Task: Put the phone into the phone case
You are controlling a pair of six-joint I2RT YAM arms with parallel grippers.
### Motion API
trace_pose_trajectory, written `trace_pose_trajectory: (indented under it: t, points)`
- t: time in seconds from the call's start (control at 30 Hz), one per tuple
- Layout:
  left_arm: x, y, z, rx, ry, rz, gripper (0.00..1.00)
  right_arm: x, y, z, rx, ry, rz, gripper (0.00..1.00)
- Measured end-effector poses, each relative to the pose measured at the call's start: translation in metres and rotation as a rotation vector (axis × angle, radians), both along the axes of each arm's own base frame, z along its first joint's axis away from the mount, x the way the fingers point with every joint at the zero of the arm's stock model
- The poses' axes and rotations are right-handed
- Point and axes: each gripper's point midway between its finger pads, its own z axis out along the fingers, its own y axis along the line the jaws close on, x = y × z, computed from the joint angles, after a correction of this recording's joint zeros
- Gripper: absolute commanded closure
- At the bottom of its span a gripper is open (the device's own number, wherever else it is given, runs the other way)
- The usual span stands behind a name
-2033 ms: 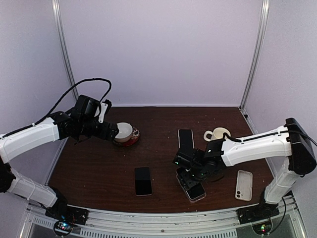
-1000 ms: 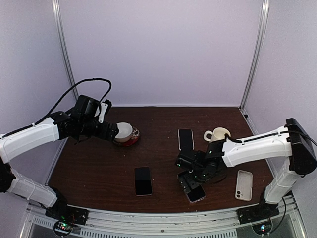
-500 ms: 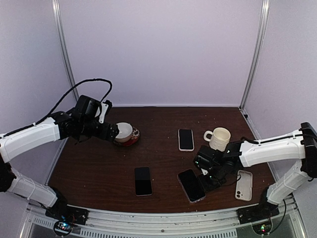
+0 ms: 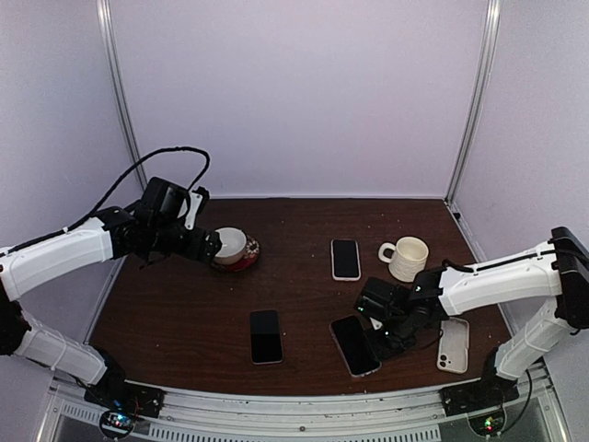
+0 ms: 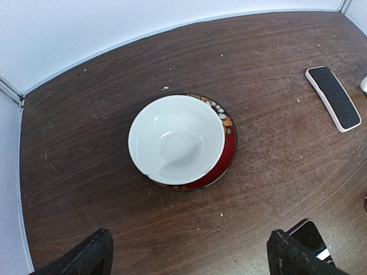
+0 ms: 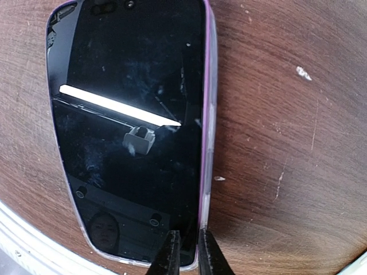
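A black-screened phone (image 6: 132, 114) lies flat in a clear phone case with a purple rim (image 6: 207, 132), near the table's front edge (image 4: 354, 345). My right gripper (image 6: 189, 260) hangs over its near right corner, jaws almost together. The purple rim runs into the narrow gap between the fingertips (image 6: 171, 255); whether they pinch it I cannot tell. In the top view this gripper (image 4: 382, 345) sits at the phone's right side. My left gripper (image 5: 195, 260) is open and empty, just short of a white bowl (image 5: 176, 140).
A bare black phone (image 4: 265, 335) lies left of centre. Another phone with a pale rim (image 4: 345, 259) lies further back, beside a cream mug (image 4: 408, 258). A white phone case (image 4: 453, 343) lies at the right. The bowl rests on a red saucer (image 4: 247, 260).
My right gripper left its spot above the cased phone and swung right to the phone's right edge with its jaws almost closed. The left arm has not moved.
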Motion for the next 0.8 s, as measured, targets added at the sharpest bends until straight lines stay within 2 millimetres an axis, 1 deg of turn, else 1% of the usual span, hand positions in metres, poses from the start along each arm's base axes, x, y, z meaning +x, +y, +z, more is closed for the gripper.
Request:
trace_pose_trajectory:
  t: [0.1,0.13,0.17,0.23,0.27,0.33,0.37,0.43,0.5,0.53,0.6,0.8]
  points:
    - [0.0,0.0,-0.001,0.005,0.002,-0.003,0.02,-0.001,-0.001,-0.002,-0.041,-0.002,0.007,0.69]
    - [0.0,0.0,-0.002,0.006,0.003,-0.003,0.02,-0.001,0.0,-0.001,-0.055,-0.002,0.012,0.6]
    - [0.0,0.0,-0.002,0.008,0.004,-0.003,0.03,-0.001,0.001,0.001,-0.065,-0.001,0.018,0.48]
    - [0.001,0.0,-0.003,0.01,0.006,-0.002,0.02,0.002,0.001,0.004,-0.11,-0.005,0.036,0.13]
    - [0.001,0.0,-0.003,0.011,0.007,-0.002,0.02,0.004,-0.003,0.006,-0.147,-0.009,0.044,0.02]
    - [0.002,-0.001,-0.002,0.011,0.008,-0.002,0.03,0.01,-0.006,0.016,-0.209,-0.024,0.063,0.01]
    - [0.002,-0.001,-0.002,0.011,0.008,-0.002,0.03,0.014,-0.002,0.023,-0.22,-0.04,0.077,0.01]
    - [0.002,-0.001,-0.002,0.012,0.007,-0.002,0.03,0.025,0.012,0.037,-0.197,-0.073,0.085,0.01]
    - [0.002,-0.001,-0.002,0.012,0.006,-0.002,0.02,0.032,0.028,0.045,-0.152,-0.094,0.09,0.01]
    - [0.002,-0.001,-0.002,0.013,0.006,-0.001,0.03,0.034,0.034,0.045,-0.135,-0.097,0.092,0.01]
    - [0.002,0.0,-0.002,0.015,0.006,0.0,0.02,0.034,0.039,0.041,-0.124,-0.089,0.092,0.01]
    - [0.002,0.0,-0.002,0.018,0.007,-0.002,0.03,0.028,0.04,0.015,-0.16,-0.028,0.079,0.01]
